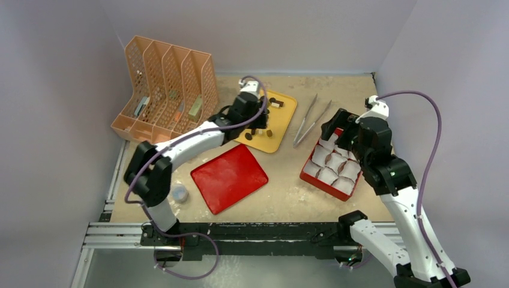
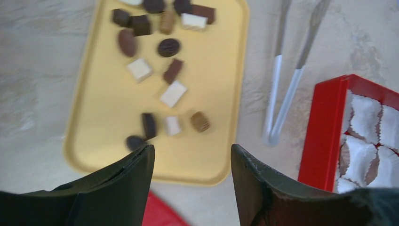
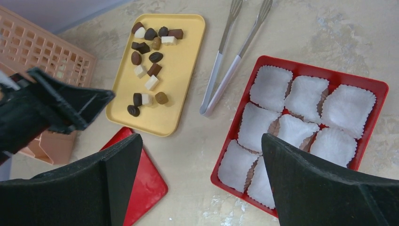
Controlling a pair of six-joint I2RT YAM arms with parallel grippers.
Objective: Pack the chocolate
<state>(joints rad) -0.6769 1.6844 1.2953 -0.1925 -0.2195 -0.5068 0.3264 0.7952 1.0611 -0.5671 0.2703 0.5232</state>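
The chocolate [image 1: 268, 132] lies as small dark, tan and white pieces on a yellow tray [image 1: 282, 119] at mid-table. The pieces [image 2: 168, 47] and the tray [image 2: 113, 122] show in the left wrist view, and both the pieces [image 3: 150, 70] and the tray [image 3: 181, 70] in the right wrist view. My left gripper [image 1: 252, 123] is open and empty, above the tray's near left edge [image 2: 192, 150]. My right gripper [image 1: 336, 129] is open and empty above the red box [image 1: 321, 186] of white paper cups [image 3: 200, 141]. No chocolate is visible in the cups.
Metal tongs [image 1: 309, 123] lie between the tray and the red box [image 3: 329, 75]. A red lid [image 1: 229, 177] lies in front of the tray. An orange file rack [image 1: 168, 84] stands at the back left. A small round object [image 1: 179, 193] sits by the left arm.
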